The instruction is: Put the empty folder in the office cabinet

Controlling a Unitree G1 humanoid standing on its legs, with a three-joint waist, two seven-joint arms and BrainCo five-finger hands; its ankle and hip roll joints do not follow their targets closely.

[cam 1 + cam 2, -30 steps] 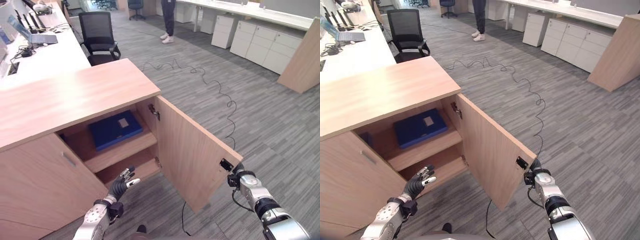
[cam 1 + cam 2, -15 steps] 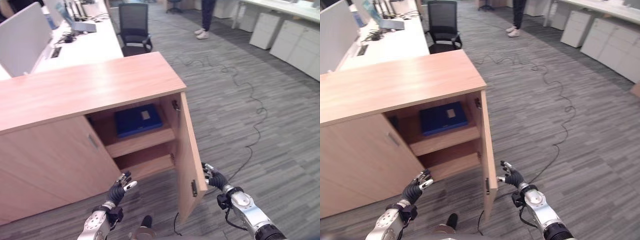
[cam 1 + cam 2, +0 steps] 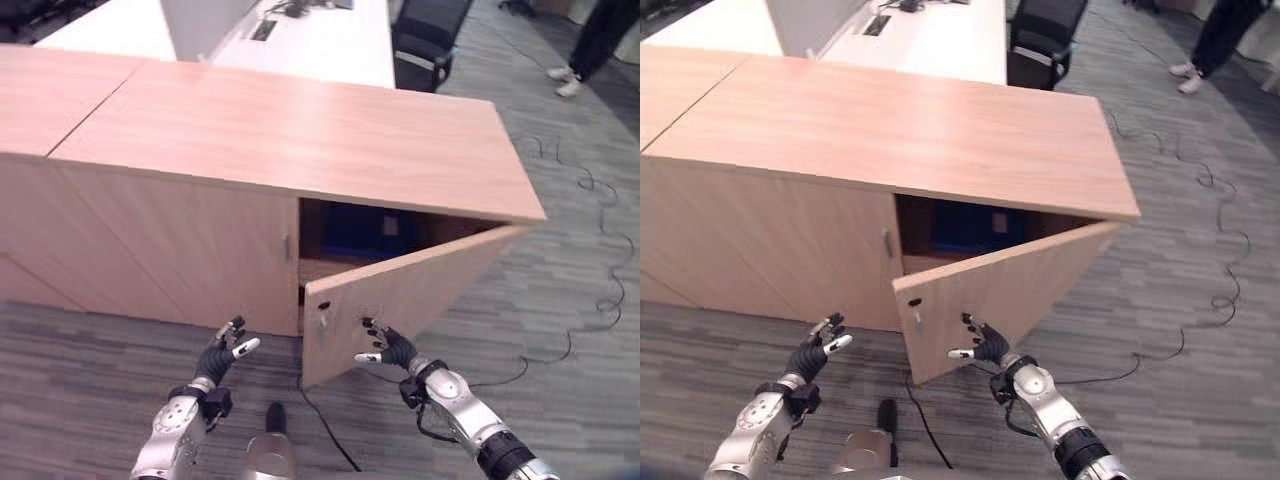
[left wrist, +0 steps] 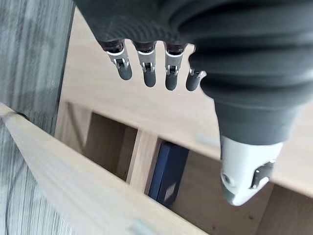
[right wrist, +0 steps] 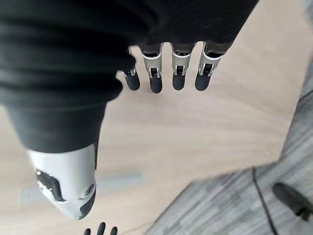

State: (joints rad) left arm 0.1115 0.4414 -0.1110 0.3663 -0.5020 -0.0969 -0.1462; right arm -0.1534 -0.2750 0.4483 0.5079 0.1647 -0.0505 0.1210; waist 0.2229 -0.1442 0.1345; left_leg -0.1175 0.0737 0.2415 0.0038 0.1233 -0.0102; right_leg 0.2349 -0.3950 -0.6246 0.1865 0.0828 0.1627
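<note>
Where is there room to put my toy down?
The cabinet top is bare all over. The floor left of the door is free. Inside, the shelf holds the folder, and the half-shut door leaves a narrow gap.

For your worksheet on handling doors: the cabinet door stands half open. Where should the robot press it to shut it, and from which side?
Press the door on its outer face near the free edge, far from the hinges. The right hand is already there, fingers straight.
</note>
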